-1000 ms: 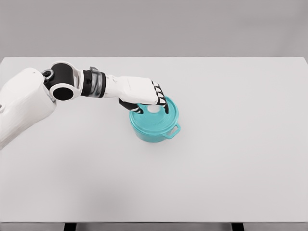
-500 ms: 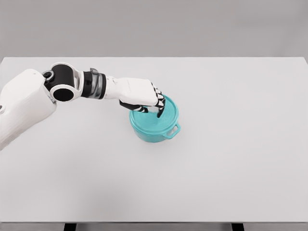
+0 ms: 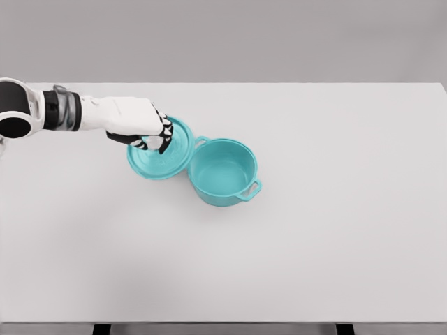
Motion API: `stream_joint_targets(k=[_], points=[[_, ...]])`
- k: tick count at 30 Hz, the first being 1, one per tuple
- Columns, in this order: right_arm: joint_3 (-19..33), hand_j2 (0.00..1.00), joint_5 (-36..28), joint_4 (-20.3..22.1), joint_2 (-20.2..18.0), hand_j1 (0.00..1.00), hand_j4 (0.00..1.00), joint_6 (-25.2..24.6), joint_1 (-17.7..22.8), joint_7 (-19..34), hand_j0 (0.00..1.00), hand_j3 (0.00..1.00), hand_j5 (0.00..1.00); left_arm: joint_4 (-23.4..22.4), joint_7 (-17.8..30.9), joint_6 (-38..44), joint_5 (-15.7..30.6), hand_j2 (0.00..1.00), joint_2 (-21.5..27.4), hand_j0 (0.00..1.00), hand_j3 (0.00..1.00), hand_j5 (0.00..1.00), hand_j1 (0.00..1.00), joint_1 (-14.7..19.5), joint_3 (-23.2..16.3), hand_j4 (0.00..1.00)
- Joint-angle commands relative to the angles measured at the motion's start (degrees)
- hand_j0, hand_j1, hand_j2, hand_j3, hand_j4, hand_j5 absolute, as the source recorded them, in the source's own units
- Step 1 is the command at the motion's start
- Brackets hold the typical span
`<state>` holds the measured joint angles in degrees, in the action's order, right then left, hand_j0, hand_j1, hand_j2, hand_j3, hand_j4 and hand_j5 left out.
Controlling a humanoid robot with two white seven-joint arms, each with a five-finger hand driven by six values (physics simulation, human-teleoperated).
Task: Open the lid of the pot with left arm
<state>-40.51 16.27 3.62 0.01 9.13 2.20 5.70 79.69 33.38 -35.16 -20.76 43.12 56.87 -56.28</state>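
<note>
A teal pot [image 3: 223, 173] stands uncovered near the middle of the white table [image 3: 314, 230], its empty inside showing and a handle on each side. Its teal lid [image 3: 164, 152] is off the pot, just to the left of it, tilted and partly hidden under my left hand [image 3: 150, 138]. That hand is shut on the lid's knob, with the arm reaching in from the left edge. The lid's right rim is close to the pot's left handle. The right arm is out of view.
The white table fills the view, with its front edge along the bottom and its far edge against a grey wall. Only the pot and the lid are on it.
The left hand closed on the knob, lifted the lid off the pot and carried it left. The pot stayed in place and now shows its inside.
</note>
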Motion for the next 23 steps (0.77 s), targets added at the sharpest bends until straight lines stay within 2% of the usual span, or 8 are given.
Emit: stream_joint_targets(k=[1, 7, 8, 10, 15, 17, 20, 23], points=[[0.0, 1.0, -0.01, -0.01, -0.01, 1.0, 1.0, 0.01, 0.0, 0.01, 1.0, 1.0, 1.0, 0.02, 0.02, 0.16, 0.1, 0.41, 3.72, 0.41, 0.41, 0.41, 0.41, -0.09, 0.12, 0.41], [0.0, 1.0, -0.01, -0.01, -0.01, 1.0, 1.0, 0.01, 0.0, 0.01, 1.0, 1.0, 1.0, -0.42, 0.11, 0.16, 0.01, 0.47, 4.6, 0.47, 0.47, 0.47, 0.47, -0.97, 0.03, 0.47], [0.0, 1.0, -0.01, 0.07, -0.01, 1.0, 1.0, 0.01, 0.0, 0.01, 1.0, 1.0, 1.0, -0.42, 0.11, 0.16, 0.01, 0.56, 4.6, 0.56, 0.56, 0.56, 0.56, -0.97, 0.03, 0.56], [0.0, 1.0, -0.01, 0.07, -0.01, 1.0, 1.0, 0.01, 0.0, 0.01, 1.0, 1.0, 1.0, -0.42, 0.02, 0.16, 0.19, 0.94, 4.51, 0.94, 0.94, 0.94, 0.94, -1.14, 0.03, 0.94], [0.0, 1.0, -0.01, -0.01, -0.01, 1.0, 1.0, 0.01, 0.0, 0.01, 1.0, 1.0, 1.0, -0.59, -0.07, 0.16, 0.36, 1.0, 4.51, 1.0, 1.0, 1.0, 1.0, -1.67, 0.03, 1.0], [0.0, 1.0, -0.01, 0.07, -0.01, 1.0, 1.0, 0.01, 0.0, 0.01, 1.0, 1.0, 1.0, -6.82, -0.07, 0.16, 0.54, 1.0, 4.51, 1.0, 1.0, 1.0, 1.0, -1.85, -0.14, 1.0], [0.0, 1.0, -0.01, -0.01, -0.01, 1.0, 1.0, 0.01, 0.0, 0.01, 1.0, 1.0, 1.0, -26.51, -0.51, 0.16, 3.97, 1.0, 4.51, 1.0, 1.0, 1.0, 1.0, -1.58, 1.79, 1.0], [0.0, 1.0, -0.01, -0.01, -0.01, 1.0, 1.0, 0.01, 0.0, 0.01, 1.0, 1.0, 1.0, -30.56, -0.77, 0.16, 4.06, 1.0, 4.6, 1.0, 1.0, 1.0, 1.0, -1.67, 2.58, 1.0]])
